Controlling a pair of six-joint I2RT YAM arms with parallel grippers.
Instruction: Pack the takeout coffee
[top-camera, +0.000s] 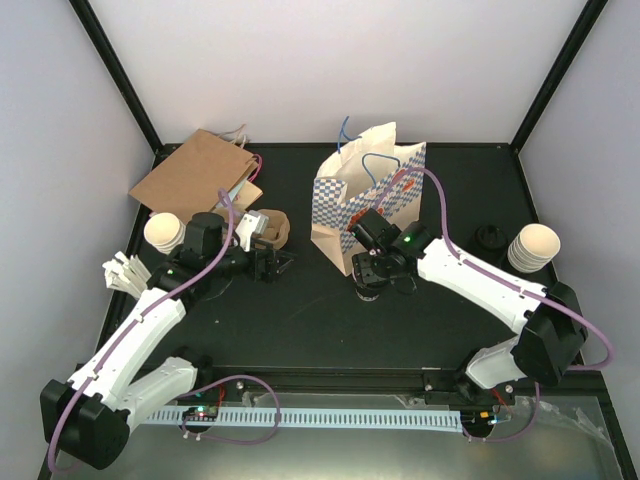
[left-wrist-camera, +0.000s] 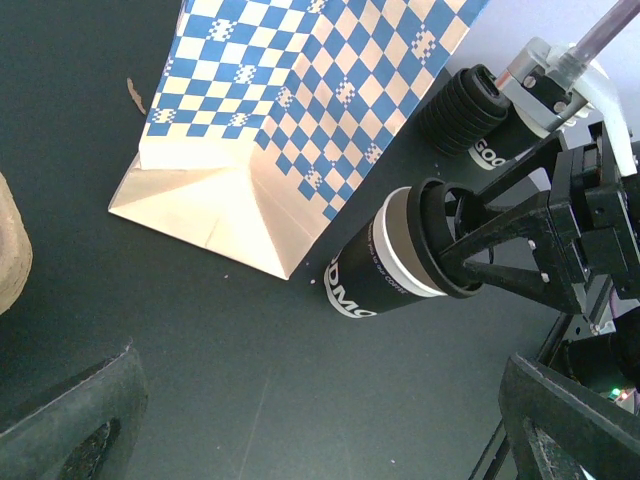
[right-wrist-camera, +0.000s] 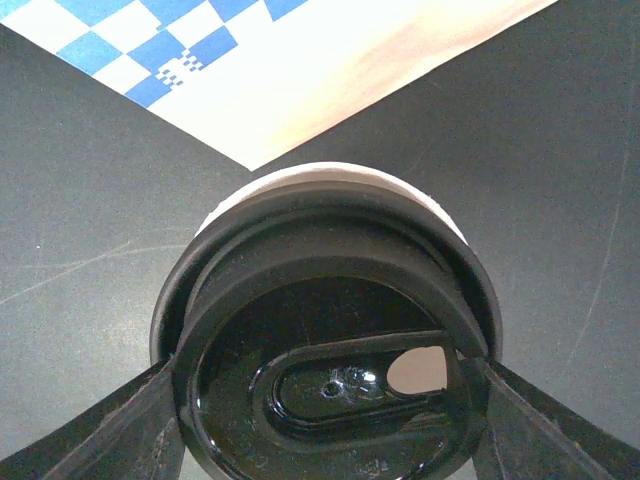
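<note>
A takeout coffee cup (left-wrist-camera: 385, 265) with a black lettered sleeve, a cream band and a black lid (right-wrist-camera: 330, 330) stands upright just in front of the blue-and-white checked paper bag (top-camera: 365, 200). My right gripper (top-camera: 372, 272) is shut on the cup's lid from above, with a finger on each side of the rim (right-wrist-camera: 330, 400). I cannot tell whether the cup touches the table. My left gripper (top-camera: 278, 265) is open and empty, high over the table to the left of the cup and facing it (left-wrist-camera: 320, 440). The checked bag stands upright with its mouth open at the top.
A brown paper bag (top-camera: 195, 175) lies flat at the back left. Stacks of cream cups stand at the left (top-camera: 165, 232) and at the right (top-camera: 533, 247). A black ribbed stack (top-camera: 490, 237) sits right of the checked bag. A brown cardboard piece (top-camera: 268, 228) lies by the left gripper.
</note>
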